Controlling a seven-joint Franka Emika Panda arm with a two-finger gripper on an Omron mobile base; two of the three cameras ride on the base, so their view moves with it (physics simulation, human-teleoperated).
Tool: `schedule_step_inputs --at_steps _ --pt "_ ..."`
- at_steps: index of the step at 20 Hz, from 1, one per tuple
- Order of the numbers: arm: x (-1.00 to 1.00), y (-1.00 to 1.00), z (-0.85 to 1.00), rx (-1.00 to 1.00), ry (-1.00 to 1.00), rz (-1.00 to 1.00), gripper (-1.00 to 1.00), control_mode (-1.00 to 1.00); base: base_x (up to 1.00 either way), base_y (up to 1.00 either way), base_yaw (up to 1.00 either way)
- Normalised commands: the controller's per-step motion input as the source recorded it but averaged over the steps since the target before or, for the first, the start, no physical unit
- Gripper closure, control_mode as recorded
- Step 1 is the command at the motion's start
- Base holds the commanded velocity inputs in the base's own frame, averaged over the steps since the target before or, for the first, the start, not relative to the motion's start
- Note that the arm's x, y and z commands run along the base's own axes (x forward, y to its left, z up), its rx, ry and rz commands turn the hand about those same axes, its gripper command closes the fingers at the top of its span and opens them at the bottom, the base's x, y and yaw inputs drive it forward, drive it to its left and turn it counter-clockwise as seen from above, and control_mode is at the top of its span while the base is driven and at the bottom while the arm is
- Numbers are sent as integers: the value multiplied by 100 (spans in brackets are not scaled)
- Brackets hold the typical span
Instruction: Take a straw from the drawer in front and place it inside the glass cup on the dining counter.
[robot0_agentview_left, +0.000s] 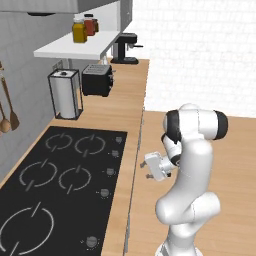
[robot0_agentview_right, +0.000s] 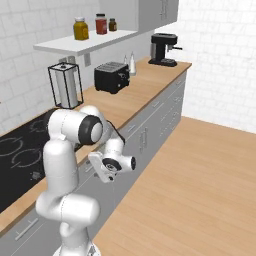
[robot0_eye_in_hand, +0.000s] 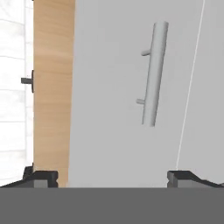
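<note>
Hand view: gripper (robot0_eye_in_hand: 112, 177) faces the grey drawer (robot0_eye_in_hand: 118, 144) front, jaws wide and empty, its handle (robot0_eye_in_hand: 153, 74) ahead between the fingertips. Right base view shows the arm folded, hand beside the cabinets, open floor (robot0_agentview_right: 200, 180) right.

A wooden counter (robot0_agentview_right: 145, 87) runs along a white tiled wall (robot0_agentview_right: 30, 30), with grey cabinet doors (robot0_agentview_right: 165, 117) beneath it and a light wood floor (robot0_agentview_right: 200, 185) in front. Set into the counter is a black hob (robot0_agentview_left: 55, 185); beyond it stand a paper towel holder (robot0_agentview_left: 65, 94), a black toaster (robot0_agentview_left: 97, 80) and a black coffee machine (robot0_agentview_right: 164, 50). Above, a white shelf (robot0_agentview_right: 85, 44) carries three jars (robot0_agentview_right: 101, 23) under a grey wall cabinet (robot0_agentview_right: 157, 12), and wooden spoons (robot0_agentview_left: 9, 107) hang on the wall at the far left; the hand view shows a grey drawer front with a bar handle (robot0_eye_in_hand: 154, 74).
</note>
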Motion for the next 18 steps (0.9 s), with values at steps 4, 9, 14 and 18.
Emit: schedule_step_inputs --at_steps 4,9,14,18 --pt "25 0 -16 7 0 0 -100 -100 0 0 0" --pt "29 1 -12 4 0 0 -100 -100 0 0 0" --pt "23 16 -22 0 0 0 -100 -100 0 0 0" --pt "15 33 -29 0 0 0 -100 -100 0 0 0"
